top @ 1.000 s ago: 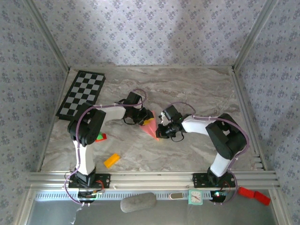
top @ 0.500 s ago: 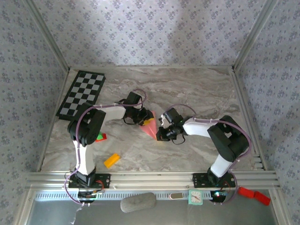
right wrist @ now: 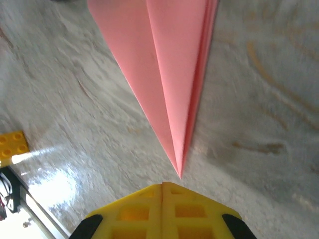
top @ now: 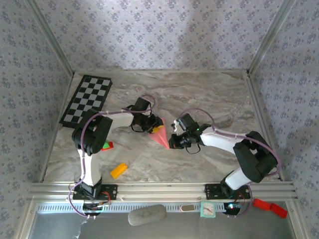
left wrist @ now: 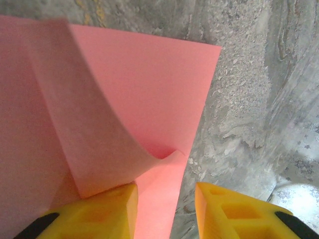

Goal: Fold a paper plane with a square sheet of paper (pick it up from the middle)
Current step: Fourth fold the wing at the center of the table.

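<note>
The salmon-pink paper [top: 160, 136] lies mid-table, folded into a narrow pointed dart with a centre crease [right wrist: 169, 74]. My left gripper [top: 151, 124] sits at its wide back end, open. In the left wrist view a loose flap [left wrist: 94, 139] curls up over the left finger [left wrist: 99, 211]. The lower layer lies between that finger and the right one [left wrist: 234, 214]. My right gripper [top: 173, 142] is shut on nothing, and its joined tips [right wrist: 163, 185] stand just short of the paper's sharp point [right wrist: 179, 172].
A checkerboard mat [top: 85, 98] lies at the back left. A small red-and-green block [top: 106, 146] and an orange block [top: 118, 170] sit near the left arm. A yellow block [right wrist: 12, 144] lies to the left of my right gripper. Aluminium rails [top: 159, 189] edge the table.
The right arm's elbow has swung out to the right, and its shut gripper has drawn back slightly off the paper's tip. The left gripper and the paper have stayed put.
</note>
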Robot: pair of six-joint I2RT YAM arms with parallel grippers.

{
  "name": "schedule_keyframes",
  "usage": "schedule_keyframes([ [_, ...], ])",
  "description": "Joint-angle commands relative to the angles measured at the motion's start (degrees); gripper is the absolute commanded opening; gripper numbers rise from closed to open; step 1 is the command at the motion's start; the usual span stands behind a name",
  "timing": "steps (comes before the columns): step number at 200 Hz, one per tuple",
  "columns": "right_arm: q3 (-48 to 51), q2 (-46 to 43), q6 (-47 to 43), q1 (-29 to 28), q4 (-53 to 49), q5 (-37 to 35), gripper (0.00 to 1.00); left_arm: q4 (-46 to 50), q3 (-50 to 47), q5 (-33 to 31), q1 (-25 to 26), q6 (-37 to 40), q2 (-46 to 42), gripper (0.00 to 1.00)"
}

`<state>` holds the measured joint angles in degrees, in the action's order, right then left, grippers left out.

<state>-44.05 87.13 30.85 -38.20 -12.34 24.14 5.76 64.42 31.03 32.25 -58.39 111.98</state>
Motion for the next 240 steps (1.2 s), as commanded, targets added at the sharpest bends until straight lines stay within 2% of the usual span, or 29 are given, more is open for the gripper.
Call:
schedule_keyframes([
  [1,-3.82,2.89,0.17,-0.45,2.31,-2.24,0.02,2.33,-0.55,-2.49,-0.33,-1.15,2.36,0.36],
  [58,-9.39,11.11,-0.22,-1.29,3.64,-3.83,0.01,0.74,-0.75,-1.14,-0.21,-2.76,1.53,0.36],
  [142,-10.2,16.48,-0.91,0.12,4.05,-3.02,0.01,-1.7,-1.07,0.44,-0.26,-4.71,0.6,0.36],
  [240,-3.33,14.23,-4.66,1.76,0.3,-1.2,0.01,-3.73,1.19,2.46,-1.44,3.58,-0.33,0.46],
])
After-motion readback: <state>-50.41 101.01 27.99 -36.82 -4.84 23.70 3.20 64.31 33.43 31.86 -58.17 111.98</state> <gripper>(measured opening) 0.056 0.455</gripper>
